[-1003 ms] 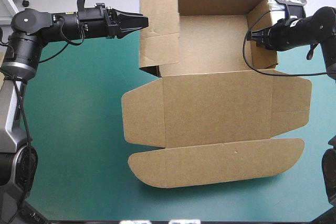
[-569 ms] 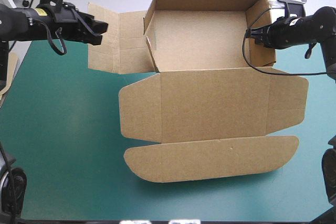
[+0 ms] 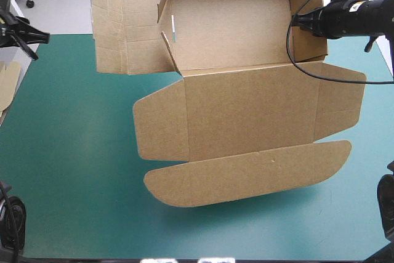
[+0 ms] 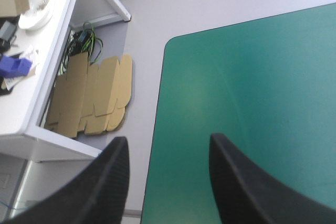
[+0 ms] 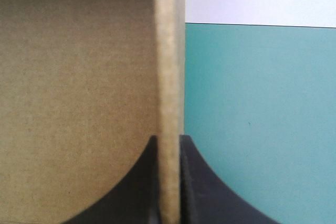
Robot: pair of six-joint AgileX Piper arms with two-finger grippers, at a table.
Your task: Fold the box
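Evidently nearer, the right gripper (image 5: 169,140) pinched the box (image 3: 246,109) wall in its jaws; the left gripper (image 4: 168,139) gaped empty, well apart.

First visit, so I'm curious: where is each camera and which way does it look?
High view: above, behind; looks down on table, box, left gripper, right gripper.
Left wrist view: on the wrist; open left gripper, table corner, spare board on floor.
Right wrist view: on the wrist; right gripper pinching box wall.
Shared: high and right wrist views show that pinch.
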